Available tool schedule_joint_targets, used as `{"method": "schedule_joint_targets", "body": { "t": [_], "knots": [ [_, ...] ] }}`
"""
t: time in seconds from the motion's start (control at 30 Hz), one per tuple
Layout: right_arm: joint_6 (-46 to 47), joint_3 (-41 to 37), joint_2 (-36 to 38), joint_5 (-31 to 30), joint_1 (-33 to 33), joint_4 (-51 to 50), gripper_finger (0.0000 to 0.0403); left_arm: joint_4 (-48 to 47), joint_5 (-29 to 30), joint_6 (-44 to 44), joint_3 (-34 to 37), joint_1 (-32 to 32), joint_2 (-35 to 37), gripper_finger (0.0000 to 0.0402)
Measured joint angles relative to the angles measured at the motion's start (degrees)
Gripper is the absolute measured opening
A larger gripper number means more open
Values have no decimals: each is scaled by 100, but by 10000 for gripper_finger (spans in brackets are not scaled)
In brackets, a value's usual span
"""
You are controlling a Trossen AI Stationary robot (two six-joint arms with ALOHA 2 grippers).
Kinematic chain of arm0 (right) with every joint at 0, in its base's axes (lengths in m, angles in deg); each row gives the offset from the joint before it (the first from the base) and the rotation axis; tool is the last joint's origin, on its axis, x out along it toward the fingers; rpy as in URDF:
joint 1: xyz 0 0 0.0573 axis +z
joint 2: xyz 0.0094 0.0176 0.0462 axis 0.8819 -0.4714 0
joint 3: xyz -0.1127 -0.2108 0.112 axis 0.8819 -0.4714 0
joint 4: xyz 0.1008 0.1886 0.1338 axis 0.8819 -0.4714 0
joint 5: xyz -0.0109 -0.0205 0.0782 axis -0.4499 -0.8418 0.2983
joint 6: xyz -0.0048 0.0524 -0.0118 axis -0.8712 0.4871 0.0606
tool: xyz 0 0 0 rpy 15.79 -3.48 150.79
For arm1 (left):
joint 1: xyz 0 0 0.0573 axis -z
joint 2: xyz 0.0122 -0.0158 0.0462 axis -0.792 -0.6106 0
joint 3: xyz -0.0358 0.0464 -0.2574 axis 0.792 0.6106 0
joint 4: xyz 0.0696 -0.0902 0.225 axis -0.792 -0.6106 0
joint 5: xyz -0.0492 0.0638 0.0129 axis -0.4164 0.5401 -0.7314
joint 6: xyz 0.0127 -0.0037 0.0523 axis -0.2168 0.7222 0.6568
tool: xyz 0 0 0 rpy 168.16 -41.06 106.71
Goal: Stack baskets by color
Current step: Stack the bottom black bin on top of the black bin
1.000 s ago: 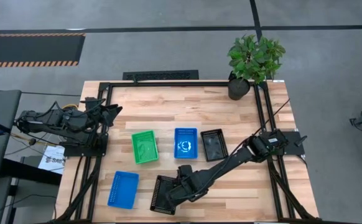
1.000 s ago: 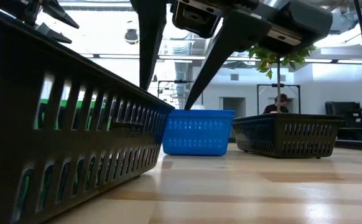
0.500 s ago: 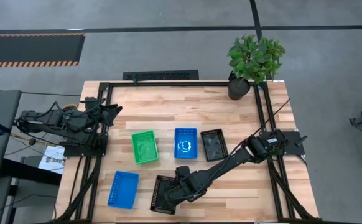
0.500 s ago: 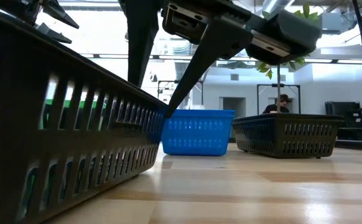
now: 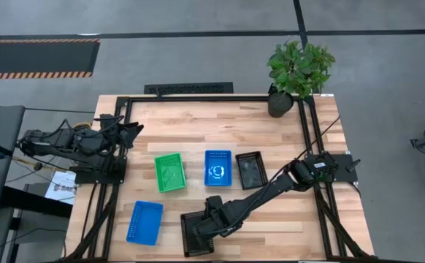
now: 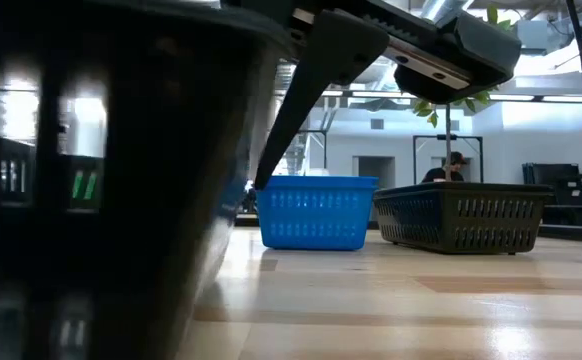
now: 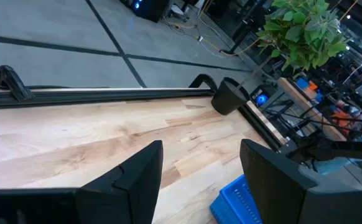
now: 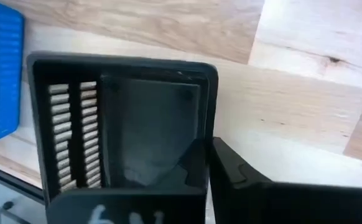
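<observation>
My right gripper point(image 5: 211, 222) is clamped on the black basket's point(image 5: 196, 235) wall at lower centre, for lifting toward its colour-mate; left gripper point(image 5: 133, 131) waits, jaws apart.

A potted green plant point(image 5: 298, 69) stands at the far right corner of the pale wooden worktop point(image 5: 198, 131); far across the room, a person point(image 6: 452, 167) sits.

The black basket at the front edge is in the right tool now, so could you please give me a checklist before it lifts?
1. Right tool shut on the near black basket's wall: ok.
2. Basket level: ok, it sits flat on the table.
3. Far black basket open on top: ok.
4. Path past the blue basket: cannot tell.
5. Left tool open, parked at the table's left edge: ok.
</observation>
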Motion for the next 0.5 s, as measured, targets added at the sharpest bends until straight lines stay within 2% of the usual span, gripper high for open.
{"method": "schedule_joint_targets", "body": {
  "t": [0.5],
  "knots": [
    [-294,0,10,-15,-117,-170,4,4,9,-102,0,0,0,203]
  ]
}}
